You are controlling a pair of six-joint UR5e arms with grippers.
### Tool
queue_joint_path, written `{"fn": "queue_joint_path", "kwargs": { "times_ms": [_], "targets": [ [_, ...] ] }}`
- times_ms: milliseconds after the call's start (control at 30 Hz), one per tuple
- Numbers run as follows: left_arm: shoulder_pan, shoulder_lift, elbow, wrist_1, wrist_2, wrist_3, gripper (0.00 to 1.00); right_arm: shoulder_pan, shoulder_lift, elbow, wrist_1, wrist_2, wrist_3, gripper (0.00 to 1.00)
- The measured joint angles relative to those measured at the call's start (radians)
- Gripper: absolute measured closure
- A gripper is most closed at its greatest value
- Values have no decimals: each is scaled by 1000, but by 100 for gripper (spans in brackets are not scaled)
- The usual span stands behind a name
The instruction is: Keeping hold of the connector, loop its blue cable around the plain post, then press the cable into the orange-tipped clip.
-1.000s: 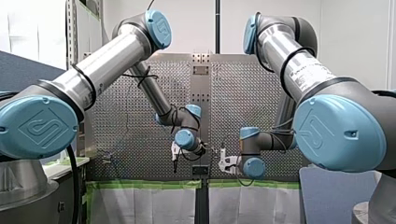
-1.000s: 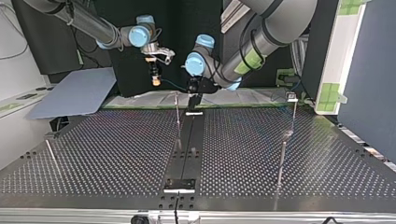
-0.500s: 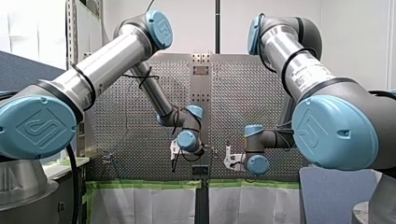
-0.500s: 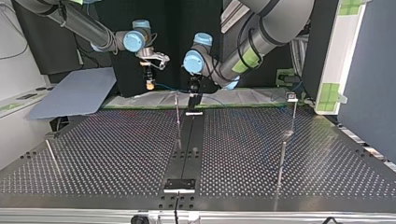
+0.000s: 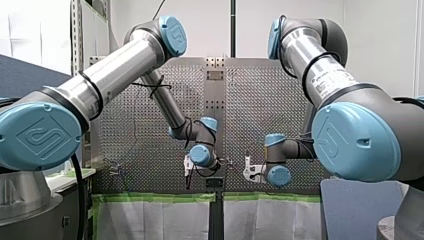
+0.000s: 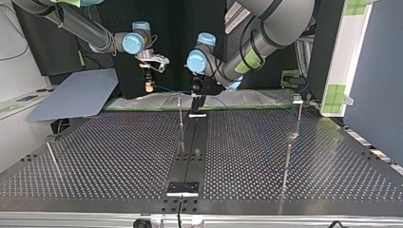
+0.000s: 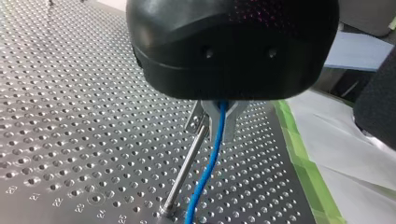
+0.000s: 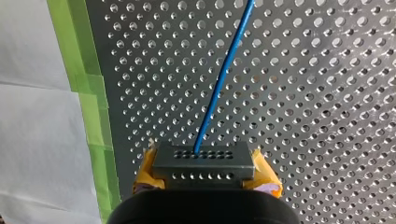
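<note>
The grey connector (image 8: 204, 160) sits between the yellow pads (image 8: 148, 171) of my right gripper (image 8: 205, 173), which is shut on it. The blue cable (image 8: 223, 79) runs out of the connector, over the perforated plate. My left gripper (image 7: 218, 131) has its metal fingers (image 7: 201, 117) shut on the same blue cable (image 7: 204, 179), which hangs down right beside a plain metal post (image 7: 186, 164). In the top view my right gripper (image 6: 149, 84) is at the left of my left gripper (image 6: 196, 96), both above the table's far edge, with the post (image 6: 180, 116) just beside the left one.
More thin posts stand on the perforated table (image 6: 119, 156): one topped by a small clip (image 6: 296, 98) at the top view's far right, one (image 6: 286, 164) nearer, one (image 6: 52, 157) at the left. A black strip (image 6: 190, 147) runs down the middle. Green tape (image 8: 88, 93) edges the plate.
My right arm has carried the connector only slightly toward the top view's left, away from my left gripper. My left gripper has stayed by the post, still shut on the cable.
</note>
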Motion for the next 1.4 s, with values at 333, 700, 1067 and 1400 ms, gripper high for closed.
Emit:
{"fn": "queue_joint_path", "kwargs": {
  "times_ms": [333, 700, 1067, 1400],
  "targets": [
    [5, -1, 0, 3, 8, -29, 100, -13, 0, 0, 4, -1, -4, 100],
    [13, -3, 4, 3, 42, -56, 100, -29, 0, -8, -1, -4, -4, 100],
    [20, -53, 40, -14, 52, -82, 100, -36, 1, -11, -3, -9, -8, 100],
    [34, -54, 57, -22, 51, -93, 100, -43, 1, -11, -10, -11, -9, 100]
  ]
}}
